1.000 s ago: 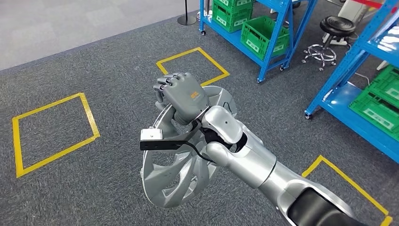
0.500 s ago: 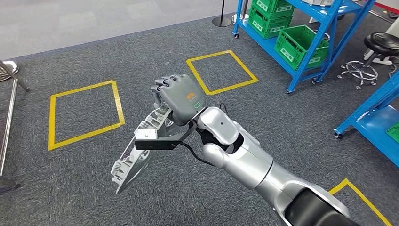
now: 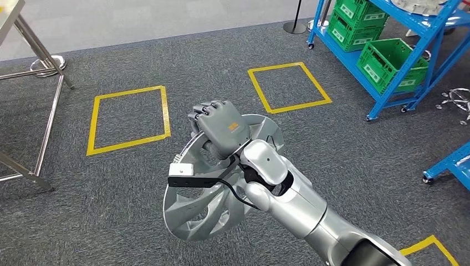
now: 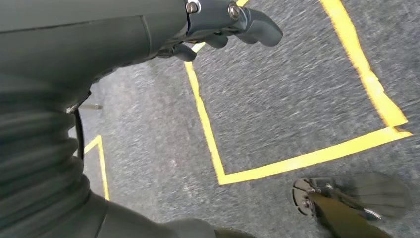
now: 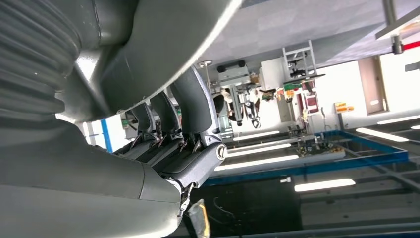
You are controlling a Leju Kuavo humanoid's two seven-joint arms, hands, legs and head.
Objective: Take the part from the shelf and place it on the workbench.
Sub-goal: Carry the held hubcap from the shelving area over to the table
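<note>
In the head view my right hand [image 3: 219,127] grips the part [image 3: 205,213], a silver spoked disc like a wheel cover, by its upper rim. The disc hangs below the hand over the carpet, its face turned toward me. The right wrist view shows the dark fingers [image 5: 193,109] curled against the part's silver surface [image 5: 163,39]. A corner and steel legs of the workbench [image 3: 33,39] stand at the far left. In the left wrist view my left hand [image 4: 223,20] hangs over the floor and holds nothing.
Blue shelves [image 3: 388,50] with green crates [image 3: 396,64] stand at the right, a stool base [image 3: 457,102] beside them. Yellow tape squares [image 3: 130,119] mark the grey carpet ahead. Open carpet lies between me and the workbench legs.
The camera has turned left: shelves slid right and the workbench legs came into view. The held part swung from edge-on back to face-on. The grip is unchanged.
</note>
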